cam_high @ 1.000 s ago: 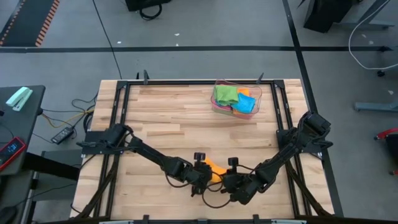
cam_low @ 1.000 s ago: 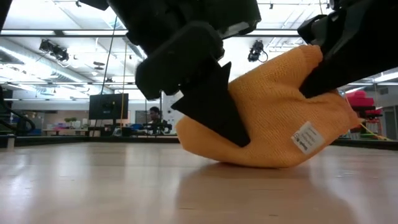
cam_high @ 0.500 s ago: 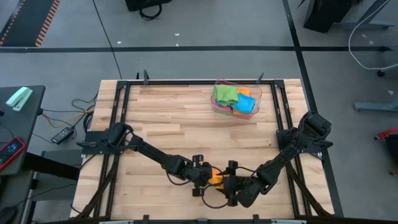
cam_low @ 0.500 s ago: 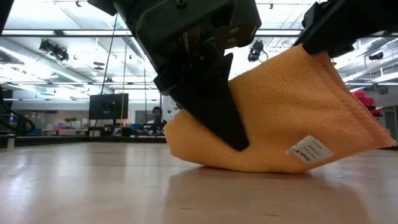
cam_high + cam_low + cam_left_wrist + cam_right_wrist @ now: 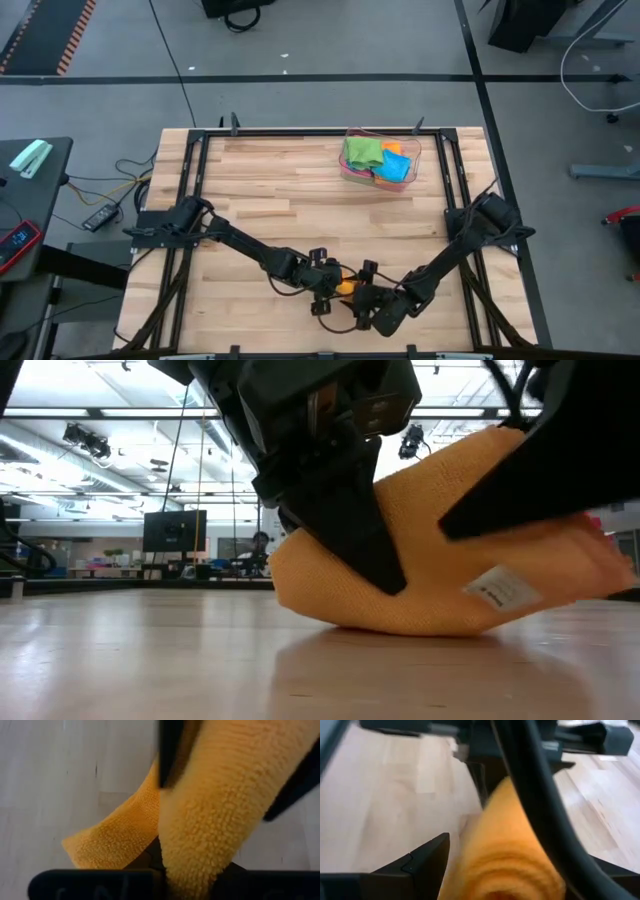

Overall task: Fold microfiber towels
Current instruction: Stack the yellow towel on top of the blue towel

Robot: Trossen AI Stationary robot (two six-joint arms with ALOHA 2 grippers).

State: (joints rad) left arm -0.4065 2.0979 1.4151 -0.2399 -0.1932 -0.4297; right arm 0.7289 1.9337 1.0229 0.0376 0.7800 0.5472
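An orange microfiber towel (image 5: 346,285) lies bunched near the table's front edge, its underside (image 5: 400,622) on the wood. A white label (image 5: 497,588) shows on it. My left gripper (image 5: 328,287) is shut on the towel from the left. My right gripper (image 5: 368,300) stands open on the towel's right, and in the right wrist view the rolled towel (image 5: 505,855) lies between its fingers (image 5: 422,862). More microfiber towels in green, blue, orange and pink sit in the clear tray (image 5: 381,159) at the far edge. My left gripper pinches a thick bunched fold of the orange towel (image 5: 200,835) between its two fingers, several layers together. The fingers (image 5: 345,530) slant down from the table's left. The towel stands up in a hump, its bottom on the table. My right gripper: I cannot tell whether its open fingers touch the towel.
The tray of towels (image 5: 400,168) stands far back, right of the middle. Bare wood lies between it and the arms. A black frame (image 5: 300,132) runs round the table, and a cable (image 5: 540,805) crosses the right wrist view.
My right gripper has come down and toward the table's left and near edge, closer to my left gripper, and now stands in front of the towel's right part. My left gripper has rolled about its own line while staying in place. The towel's hump has spread wider along the table.
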